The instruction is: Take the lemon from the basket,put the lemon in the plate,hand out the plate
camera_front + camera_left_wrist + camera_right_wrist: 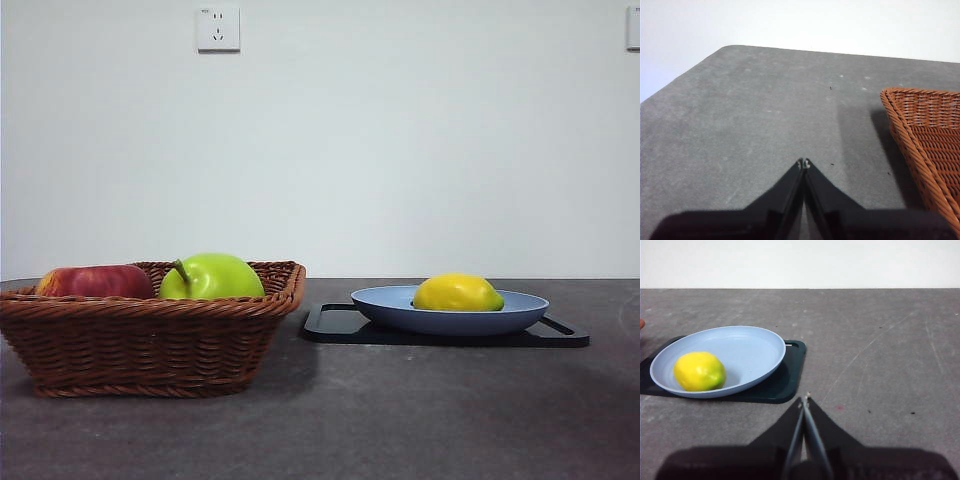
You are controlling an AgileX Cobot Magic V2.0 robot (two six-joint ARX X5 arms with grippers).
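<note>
Lemon sitting in the blue plate, both arms hanging back.

The lemon (458,292) lies inside the plate (520,312), which rests on a black tray (565,336) on the table (400,420). Beside it, apart, the basket (150,345) holds a green apple (212,277) and a red apple (95,281). The left gripper (804,163) hovers near the basket's corner, jaws pressed together; the right gripper (805,400) is near the tray, jaws likewise together, empty.
</note>
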